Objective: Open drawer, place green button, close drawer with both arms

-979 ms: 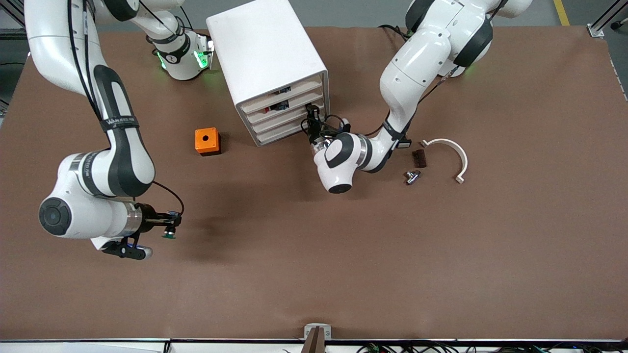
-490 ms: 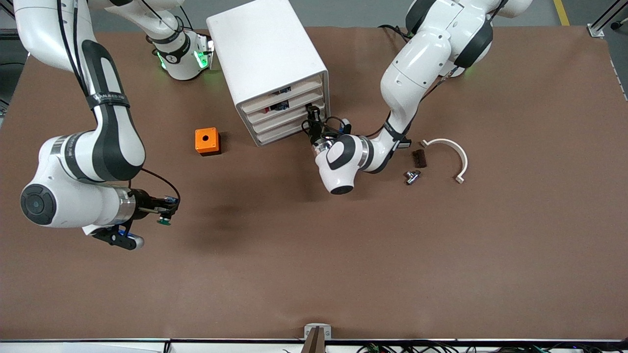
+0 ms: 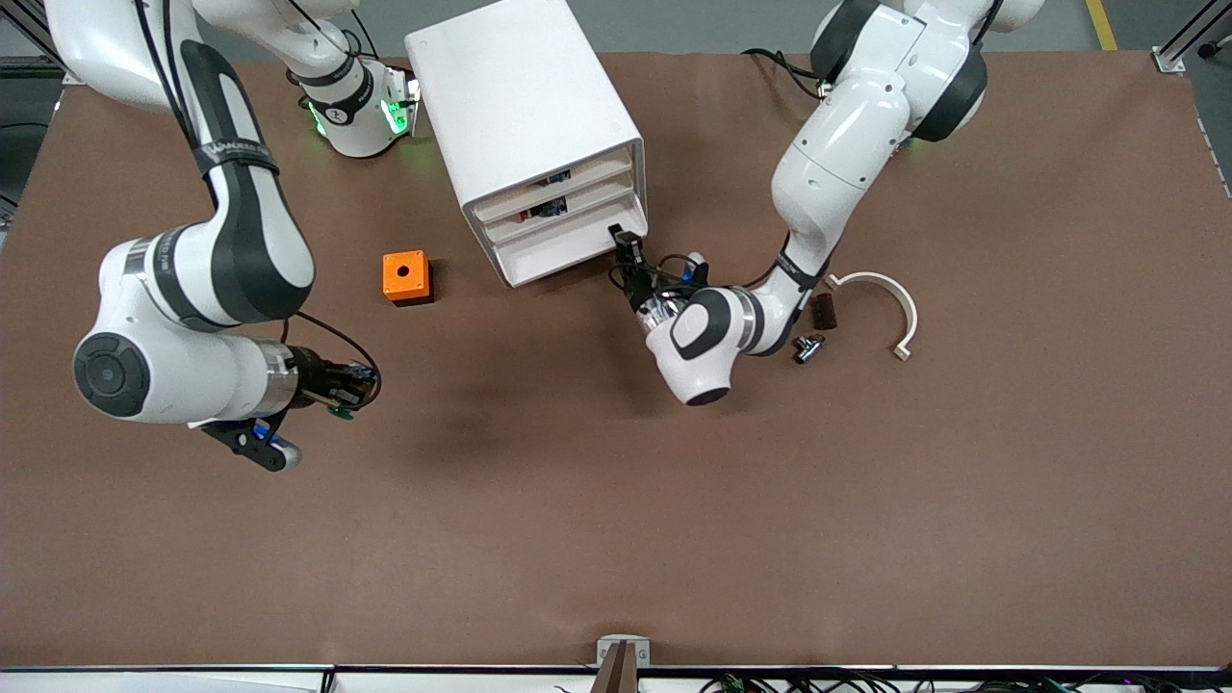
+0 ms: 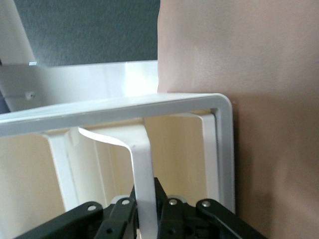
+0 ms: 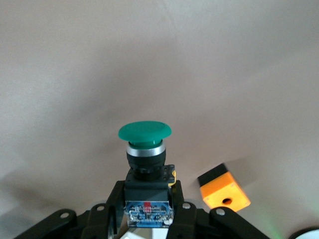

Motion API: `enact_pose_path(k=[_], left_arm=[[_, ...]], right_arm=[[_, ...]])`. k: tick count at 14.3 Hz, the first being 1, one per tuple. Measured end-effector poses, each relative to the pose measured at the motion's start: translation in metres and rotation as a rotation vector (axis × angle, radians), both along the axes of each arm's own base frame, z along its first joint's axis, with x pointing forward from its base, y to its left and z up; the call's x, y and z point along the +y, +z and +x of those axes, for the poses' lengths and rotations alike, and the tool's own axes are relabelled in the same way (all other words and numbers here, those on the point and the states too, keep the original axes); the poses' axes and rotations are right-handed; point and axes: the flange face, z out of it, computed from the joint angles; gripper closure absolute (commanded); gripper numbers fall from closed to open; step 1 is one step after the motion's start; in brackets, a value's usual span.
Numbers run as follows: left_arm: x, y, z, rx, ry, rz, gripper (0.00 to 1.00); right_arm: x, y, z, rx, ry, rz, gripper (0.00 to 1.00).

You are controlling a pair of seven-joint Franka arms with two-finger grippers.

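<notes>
**Ana:** While the right gripper (image 5: 147, 201) is clenched on the button (image 5: 144, 149), where does it hang?

**Ben:** Over bare table, at about seven o'clock from the orange box (image 3: 405, 276) in the front view and well apart from the cabinet (image 3: 510, 96). The fingers pinch the square black-and-blue body, which I judge the right place. It looks light and hard, and the smooth green cap would slip.

**Ana:** Which way does it point?

**Ben:** Its long axis runs from body to cap. The cap stands clear of the fingertips and shows toward six o'clock of them in the front view. Whether it tilts down, I cannot tell.

**Ana:** And the left gripper (image 3: 628, 248)?

**Ben:** Shut on the thin white handle strip of the drawer (image 4: 149, 107), the third front down. The drawer looks partly out.

**Ana:** How will that drawer behave?

**Ben:** Likely light, thin plastic with a handle that flexes. Its front faces roughly five o'clock, so it slides along the eleven-to-five line. A skewed pull could jam it.
</notes>
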Motion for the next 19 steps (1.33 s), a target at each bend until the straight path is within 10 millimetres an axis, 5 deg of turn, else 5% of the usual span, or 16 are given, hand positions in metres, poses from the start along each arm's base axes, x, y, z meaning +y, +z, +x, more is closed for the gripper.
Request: enact_pose_path(k=[5, 8, 10, 13, 16, 19], left_arm=[[0.036, -0.001, 0.037, -0.004, 0.101, -0.004, 0.88], [0.053, 0.000, 0.053, -0.007, 0.145, -0.006, 0.86], [0.059, 0.000, 0.059, -0.009, 0.160, -0.008, 0.68], [0.059, 0.000, 0.059, -0.024, 0.156, -0.032, 0.06], [0.057, 0.002, 0.059, -0.124, 0.121, -0.203, 0.01], [0.054, 0.012, 0.064, -0.230, 0.078, -0.354, 0.01]], right_arm=[[0.103, 0.008, -0.040, 0.036, -0.162, -0.092, 0.90], [0.146, 0.008, -0.070, 0.051, -0.258, -0.145, 0.90], [0.172, 0.001, -0.092, 0.030, -0.333, -0.162, 0.89], [0.220, -0.030, -0.135, -0.023, -0.444, -0.166, 0.89], [0.259, -0.058, -0.173, -0.055, -0.522, -0.167, 0.89], [0.274, -0.076, -0.192, -0.081, -0.591, -0.153, 0.88]])
